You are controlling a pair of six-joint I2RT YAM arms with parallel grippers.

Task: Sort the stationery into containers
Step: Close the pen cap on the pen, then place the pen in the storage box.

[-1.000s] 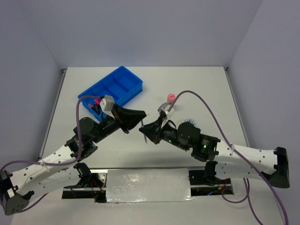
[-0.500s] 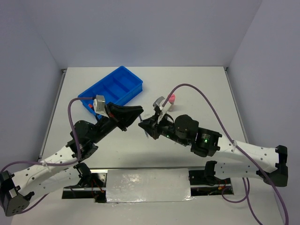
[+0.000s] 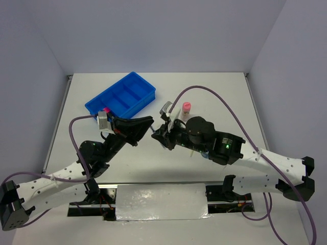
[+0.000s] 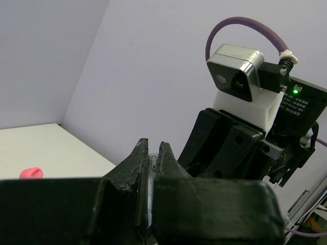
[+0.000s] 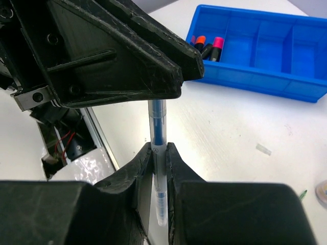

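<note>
Over the middle of the bench the two claws meet tip to tip on one pen, a clear barrel with blue ink, held off the surface. The right claw is clenched on the pen's lower part, a finger pressed to either side. The left claw is closed on the other end; in its own wrist view the pen's tip pokes out of the narrow slot between its fingers. The blue tray sits at the far left, apart from both claws. Black highlighters with orange and pink caps lie in its near-left end compartment, and the other compartments that show are bare. A pink-capped bottle stands upright on the bench, just beyond the right claw.
</note>
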